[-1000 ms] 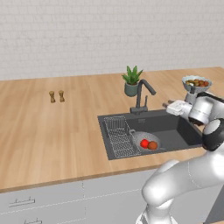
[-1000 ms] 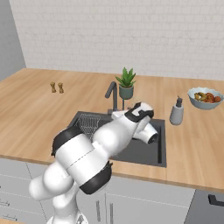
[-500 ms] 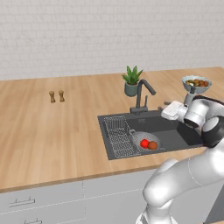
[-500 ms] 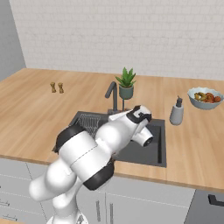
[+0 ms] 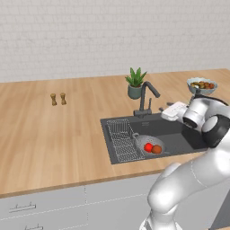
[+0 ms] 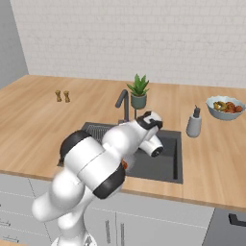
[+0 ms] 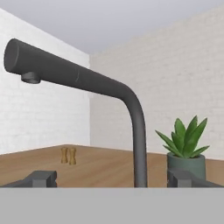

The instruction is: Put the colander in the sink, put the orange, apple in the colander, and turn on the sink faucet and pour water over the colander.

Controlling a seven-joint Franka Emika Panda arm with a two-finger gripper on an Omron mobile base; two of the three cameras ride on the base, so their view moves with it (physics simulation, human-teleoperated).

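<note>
**Fruit in the bowl, robot hand lined up on the tap**

The sink faucet [image 7: 139, 131] stood upright at the back edge of the sink [image 5: 179, 130], its gooseneck spout reaching out over the dark basin, as the gripper [image 5: 168, 111] hung level with it with its fingers [image 7: 39, 178] spread wide and grasping nothing. In the hand view the tap's stem rose between the two finger tips. The colander [image 5: 149, 144] sat on the basin floor beside the wire rack [image 5: 122, 139], with the apple [image 5: 148, 147] and the orange [image 5: 156, 149] resting together inside it, so the step in hand appeared to be turning on the water. To do it well, the hand would likely need to reach the thin lever at the side of the stem and push it with one finger rather than close on the stem itself; the lever was too small in these pictures to judge its angle. The spout would also probably have to point over the colander, which lay toward the rack end of the basin. Room was tight at the back: the potted plant [image 5: 135, 83] stood just behind the tap, and a soap dispenser [image 6: 194, 124] sat on the counter [image 5: 54, 130] near the basin's far corner. The fruit bowl [image 6: 226, 106] was farther off, and two small shakers [image 5: 58, 99] stood close together on open wood.
</note>
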